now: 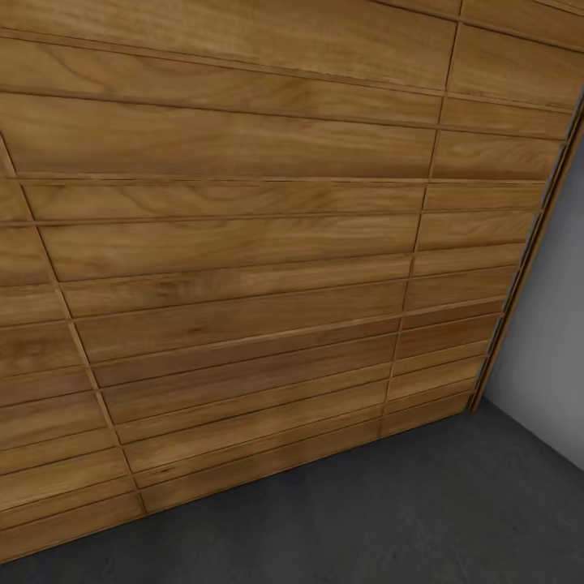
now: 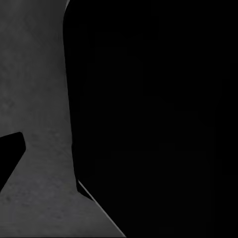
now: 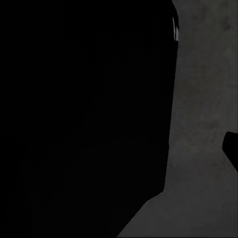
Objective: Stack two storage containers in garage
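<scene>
I am in the garage, facing its wide door of horizontal wooden slats (image 1: 243,243) from close up. The dark grey concrete floor (image 1: 389,511) runs along the door's foot. The two storage containers and the living room are out of view. In the left wrist view a large black mass (image 2: 158,109) hangs over speckled floor (image 2: 34,74), with a small dark tip (image 2: 11,153) at the frame's edge. The right wrist view has a similar black mass (image 3: 84,114), floor (image 3: 203,99) and a dark tip (image 3: 231,148). Whether the jaws are open or shut cannot be made out.
A plain pale grey wall (image 1: 551,324) meets the door's wooden frame (image 1: 527,268) at the right. Bare concrete stretches from the door toward me.
</scene>
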`<state>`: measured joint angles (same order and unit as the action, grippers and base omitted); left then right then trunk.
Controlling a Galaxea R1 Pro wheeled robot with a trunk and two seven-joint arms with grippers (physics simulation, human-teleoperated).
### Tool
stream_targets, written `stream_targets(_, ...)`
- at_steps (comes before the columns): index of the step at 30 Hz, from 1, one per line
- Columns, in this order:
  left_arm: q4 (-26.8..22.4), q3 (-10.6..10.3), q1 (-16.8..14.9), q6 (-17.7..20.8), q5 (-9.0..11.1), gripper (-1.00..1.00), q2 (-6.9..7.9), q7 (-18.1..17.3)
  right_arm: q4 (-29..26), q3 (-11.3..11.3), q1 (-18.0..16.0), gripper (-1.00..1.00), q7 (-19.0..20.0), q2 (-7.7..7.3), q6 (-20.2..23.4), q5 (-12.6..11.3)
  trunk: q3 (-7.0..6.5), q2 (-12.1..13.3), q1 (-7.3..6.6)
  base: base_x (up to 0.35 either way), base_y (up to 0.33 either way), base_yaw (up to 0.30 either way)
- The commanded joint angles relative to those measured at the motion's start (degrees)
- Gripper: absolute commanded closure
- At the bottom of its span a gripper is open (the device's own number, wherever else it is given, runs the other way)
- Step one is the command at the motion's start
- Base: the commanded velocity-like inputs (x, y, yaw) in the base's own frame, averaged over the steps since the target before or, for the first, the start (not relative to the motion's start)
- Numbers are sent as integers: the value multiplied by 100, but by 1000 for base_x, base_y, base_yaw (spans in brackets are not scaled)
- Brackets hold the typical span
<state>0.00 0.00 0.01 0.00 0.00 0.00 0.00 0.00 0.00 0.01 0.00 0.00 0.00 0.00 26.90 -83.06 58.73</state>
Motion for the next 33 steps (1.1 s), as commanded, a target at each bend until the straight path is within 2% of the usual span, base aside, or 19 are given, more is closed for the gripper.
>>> stream_targets(1,0,0,-1,0,0,-100,0,0,0,0,-1,-100,0,0,0,0,3,-2,0,0,0,0)
stream_targets(4,-24,91,-9,8,61,-100,-79,-12,-68,63,36,-100,5,-67,-27,53,3,-2,0,0,0,0)
stream_targets(7,-29,96,-9,2,65,-100,-73,-11,-74,64,29,-100,7,-60,-33,53,3,-2,0,0,0,0)
stream_targets(15,-251,199,-9,-224,313,-100,-44,-9,-306,83,17,-100,12,-48,-291,53,3,-2,0,0,0,0)
stream_targets(23,-255,200,-9,-228,329,-100,-45,-16,-308,95,17,-100,20,12,-411,44,3,-2,0,0,0,17)
stream_targets(33,-274,162,-9,-235,302,-100,-23,-18,-308,97,17,-100,12,17,-412,41,3,-2,0,0,0,251)
